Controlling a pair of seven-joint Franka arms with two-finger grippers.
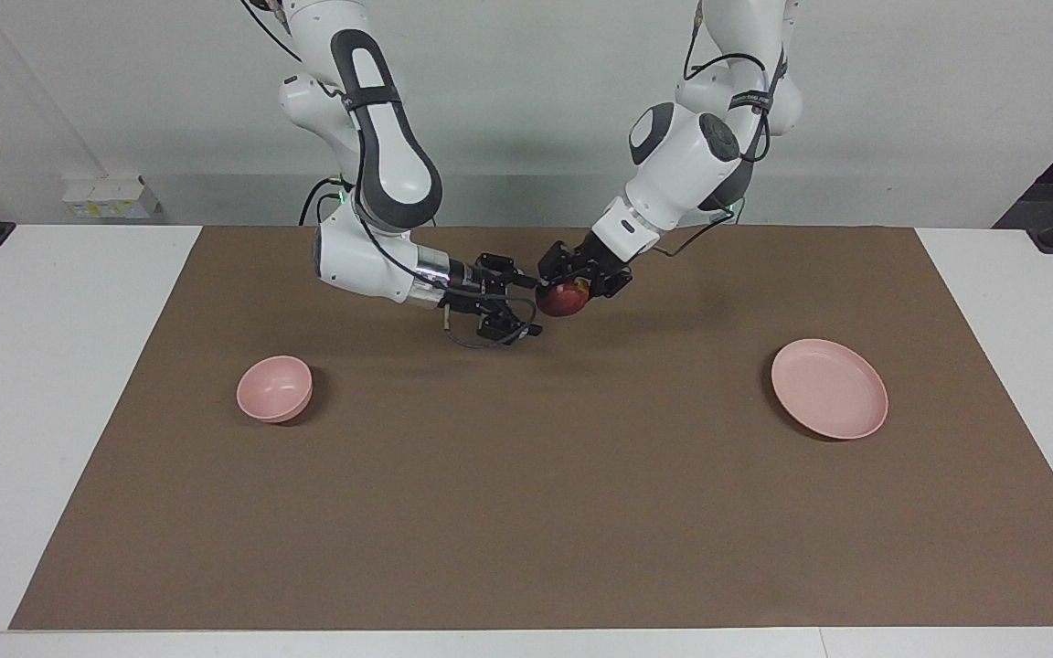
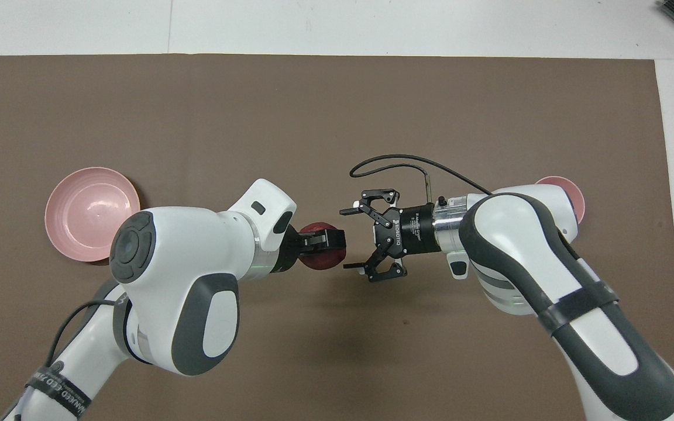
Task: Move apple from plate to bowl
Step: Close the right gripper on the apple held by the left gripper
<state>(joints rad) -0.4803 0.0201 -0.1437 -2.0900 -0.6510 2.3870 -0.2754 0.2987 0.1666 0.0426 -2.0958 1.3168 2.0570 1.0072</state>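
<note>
My left gripper (image 1: 567, 292) is shut on the small dark red apple (image 1: 564, 301) and holds it in the air over the middle of the brown mat; the apple also shows in the overhead view (image 2: 320, 262) under the left gripper (image 2: 326, 247). My right gripper (image 1: 534, 306) is open and points at the apple from the bowl's side, its fingertips just short of it, as the overhead view (image 2: 344, 239) shows. The pale pink plate (image 1: 830, 387) (image 2: 91, 213) lies bare toward the left arm's end. The pink bowl (image 1: 274, 388) stands toward the right arm's end, mostly hidden by the right arm in the overhead view (image 2: 572, 194).
A brown mat (image 1: 526, 512) covers most of the white table (image 1: 51, 366). A black cable (image 2: 395, 159) loops from the right gripper's wrist.
</note>
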